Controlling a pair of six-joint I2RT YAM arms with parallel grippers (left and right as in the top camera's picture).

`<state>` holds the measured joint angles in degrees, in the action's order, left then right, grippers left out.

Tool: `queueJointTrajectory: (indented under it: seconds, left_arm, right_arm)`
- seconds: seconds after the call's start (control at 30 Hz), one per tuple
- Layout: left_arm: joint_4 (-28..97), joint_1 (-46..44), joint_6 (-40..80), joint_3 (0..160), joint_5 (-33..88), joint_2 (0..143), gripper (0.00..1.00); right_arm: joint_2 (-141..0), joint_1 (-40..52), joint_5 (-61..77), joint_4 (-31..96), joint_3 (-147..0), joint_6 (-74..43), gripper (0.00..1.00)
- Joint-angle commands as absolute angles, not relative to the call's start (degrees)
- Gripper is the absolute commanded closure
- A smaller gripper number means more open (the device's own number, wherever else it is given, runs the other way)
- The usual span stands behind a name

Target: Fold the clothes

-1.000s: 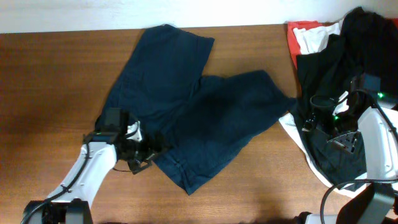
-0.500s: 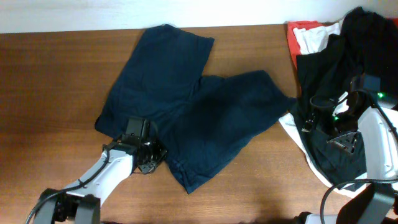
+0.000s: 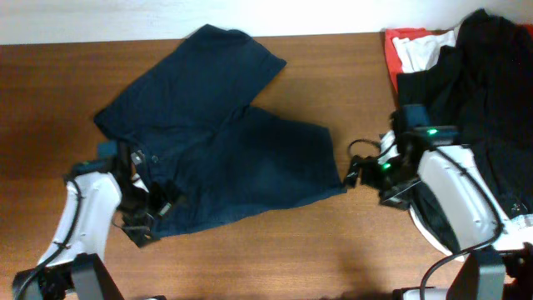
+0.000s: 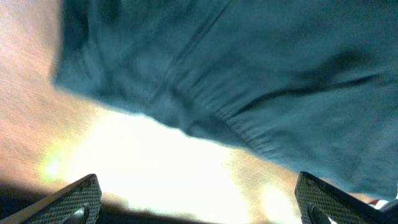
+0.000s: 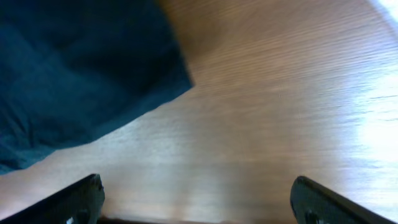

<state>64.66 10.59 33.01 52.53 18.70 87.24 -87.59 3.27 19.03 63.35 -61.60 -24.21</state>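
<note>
Left gripper (image 3: 148, 218) sits at the near-left edge of the navy shorts (image 3: 216, 142), its fingers (image 4: 78, 200) spread wide with nothing between them. In its wrist view the gathered waistband (image 4: 236, 124) lies just ahead, beyond a patch of glare-washed wood. Across the table (image 3: 50, 100), the right gripper (image 3: 354, 175) sits low, just beside the right-hand corner of the shorts. It too is wide apart and holds nothing; its own camera shows bare wood grain between the tips and the dark hem corner ahead to the left, apart from them.

Between the two arms the shorts lie flat on the tabletop, one leg stretching toward the far edge, the other reaching right toward the right gripper — the two legs forming a broad V.

Farther off, at the far right corner, the other clothes are heaped together: a black garment (image 3: 487, 75) on top, a white garment (image 3: 416, 52) under it, and an orange-red garment (image 3: 398, 42) showing at the heap's far-left edge.
</note>
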Motion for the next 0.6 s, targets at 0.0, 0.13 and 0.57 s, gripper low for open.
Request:
queueJointTrajectory:
  seconds: [0.0, 0.13, 0.57]
  left_arm:
    - [56.8, 6.5, 47.4, 41.5, 20.0, 87.2, 0.01]
    - [39.6, 5.7, 49.7, 37.1, 15.2, 87.2, 0.05]
    - [43.1, 5.8, 56.4, 37.1, 2.8, 87.2, 0.37]
  right_arm:
    - [-87.5, 8.1, 19.5, 56.1, -56.4, -38.4, 0.01]
    - [-87.5, 12.8, 18.4, 48.6, -53.8, -46.1, 0.01]
    - [-93.4, 17.7, 10.0, 45.1, -53.7, -62.1, 0.0]
